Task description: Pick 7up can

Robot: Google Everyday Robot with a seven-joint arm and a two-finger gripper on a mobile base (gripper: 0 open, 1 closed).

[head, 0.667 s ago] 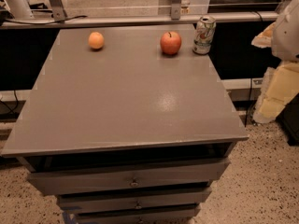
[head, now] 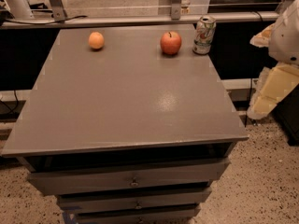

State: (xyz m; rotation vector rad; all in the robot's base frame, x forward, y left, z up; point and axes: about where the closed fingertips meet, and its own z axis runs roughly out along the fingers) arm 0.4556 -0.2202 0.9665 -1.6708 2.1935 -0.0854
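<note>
**Gripper off the right edge, 7up can untouched at the far right corner**

The gripper (head: 270,94) is seen as a pale cream block hanging beyond the right edge of the cabinet top (head: 126,106), roughly level with the middle of that edge and over the floor (head: 266,181). A white rounded section of the arm (head: 287,31) is noted above it, cut off by the side of the view. The gripper is open. Nothing is seen held by it, and no contact with the top or with any object is observed.

The 7up can (head: 204,34) is recorded upright at the far right corner of the top, close to both the far and right edges. The apple (head: 171,43) is placed just beside it on the left, near the far edge, with a narrow gap seen between the two. The orange (head: 96,40) is set near the far edge toward the far left corner, well apart from the apple. Drawers (head: 131,181) are stacked below the near edge.

Against the earlier frame, little shift is noted: can, apple and orange are found in the same spots, and the gripper is found slightly nearer to the right edge.
</note>
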